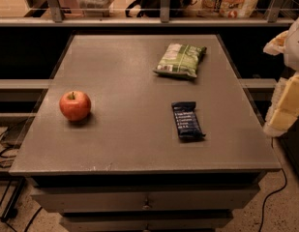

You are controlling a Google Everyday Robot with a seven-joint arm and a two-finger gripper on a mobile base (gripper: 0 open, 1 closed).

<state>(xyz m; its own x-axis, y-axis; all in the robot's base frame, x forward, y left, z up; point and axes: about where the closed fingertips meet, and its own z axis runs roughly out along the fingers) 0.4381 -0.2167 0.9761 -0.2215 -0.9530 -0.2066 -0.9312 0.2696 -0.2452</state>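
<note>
— Edges, room to move?
— Gripper (286, 111) at 3 o'clock, just off the counter's (129, 144) right edge, beside it rather than over it. Broad bare surface through the centre and along the front edge at 6 o'clock.
— Counts?
— One dark blue snack bar (187, 121) at 4 o'clock, nearest the gripper yet apart from it. One green chip bag (180, 60) at 1 o'clock. One red apple (75, 105) at 9 o'clock (all three well apart).
— Hidden?
— Gripper mostly cut off by the frame, but wide open. Clutter behind the rail (139, 21) at 12 o'clock too dim to name.
</note>
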